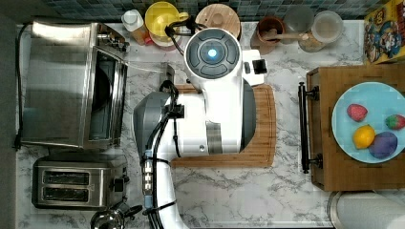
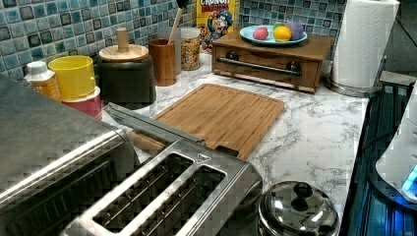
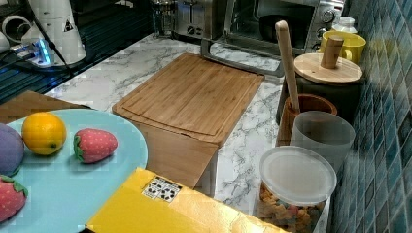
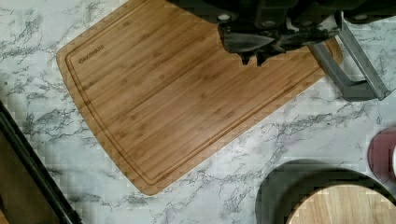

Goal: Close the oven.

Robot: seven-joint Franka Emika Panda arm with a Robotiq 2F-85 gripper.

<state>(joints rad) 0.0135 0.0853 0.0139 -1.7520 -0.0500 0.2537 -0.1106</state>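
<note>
We see a marble counter (image 1: 286, 200) backed by blue tile. The oven (image 1: 57, 83) sits just beside the board (image 3: 194, 92), its door dropped open. Above the board, the hand (image 4: 254, 58) looks closed and empty.

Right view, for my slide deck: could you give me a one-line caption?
Oven door hangs open beside the bamboo cutting board; toy fruit sits on a blue plate.
</note>
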